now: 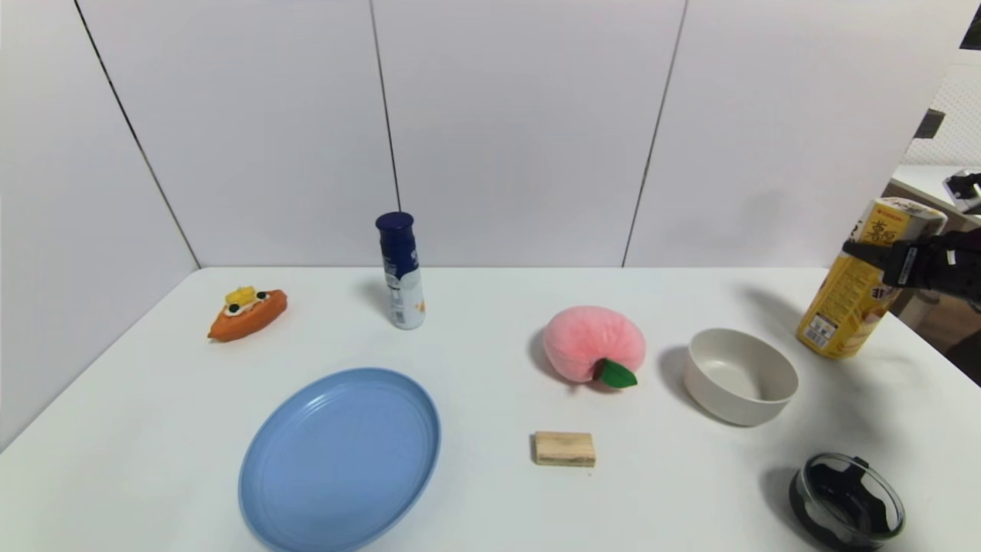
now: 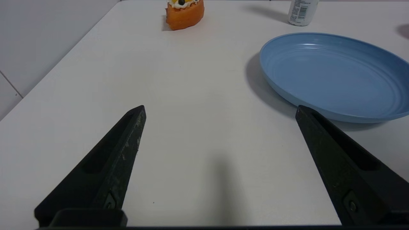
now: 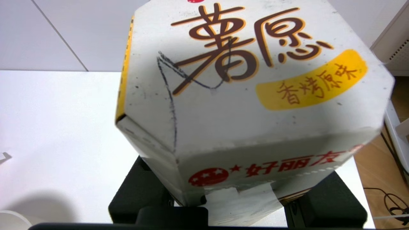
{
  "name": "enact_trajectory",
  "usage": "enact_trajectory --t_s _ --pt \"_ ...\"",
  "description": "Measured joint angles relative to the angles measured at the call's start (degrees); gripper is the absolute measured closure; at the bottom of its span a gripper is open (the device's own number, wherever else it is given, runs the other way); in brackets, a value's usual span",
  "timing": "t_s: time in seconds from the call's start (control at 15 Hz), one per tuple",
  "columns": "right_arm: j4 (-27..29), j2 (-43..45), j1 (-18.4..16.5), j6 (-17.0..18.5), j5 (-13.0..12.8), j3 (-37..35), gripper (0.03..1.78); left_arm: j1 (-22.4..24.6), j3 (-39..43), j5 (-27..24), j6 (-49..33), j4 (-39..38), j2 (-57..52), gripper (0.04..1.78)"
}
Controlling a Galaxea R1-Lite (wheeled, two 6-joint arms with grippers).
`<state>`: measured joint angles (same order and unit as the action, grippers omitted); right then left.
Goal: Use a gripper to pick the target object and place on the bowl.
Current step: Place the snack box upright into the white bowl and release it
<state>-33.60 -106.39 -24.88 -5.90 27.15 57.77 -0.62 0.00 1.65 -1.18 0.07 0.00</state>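
The tall yellow hexagonal snack box (image 1: 862,287) stands tilted at the table's far right edge, its top leaning right. My right gripper (image 1: 881,257) is shut on its upper part, a finger on each side. In the right wrist view the box's white top with dark characters (image 3: 252,95) fills the frame between the black fingers (image 3: 140,191). The beige-grey bowl (image 1: 740,376) sits empty on the table, left of and nearer than the box. My left gripper (image 2: 220,110) is open and empty over bare table beside the blue plate (image 2: 335,73).
A pink peach toy (image 1: 594,345) lies left of the bowl. A wooden block (image 1: 565,448) lies in front of it. A black glass-rimmed container (image 1: 847,502) is at the front right. A blue-capped white bottle (image 1: 402,272) and an orange toy (image 1: 247,313) stand farther back on the left.
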Motion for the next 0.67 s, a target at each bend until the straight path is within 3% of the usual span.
enact_trajectory --t_s 0.33,0.67 --pt "0.6 2.2 0.0 0.8 -0.1 0.4 0.95 0.0 0.0 0.0 0.0 0.0 0.0 0.13" --pt "1.8 10.6 1.8 5.4 0.2 0.4 0.95 0.0 0.0 0.0 0.0 0.0 0.0 0.13"
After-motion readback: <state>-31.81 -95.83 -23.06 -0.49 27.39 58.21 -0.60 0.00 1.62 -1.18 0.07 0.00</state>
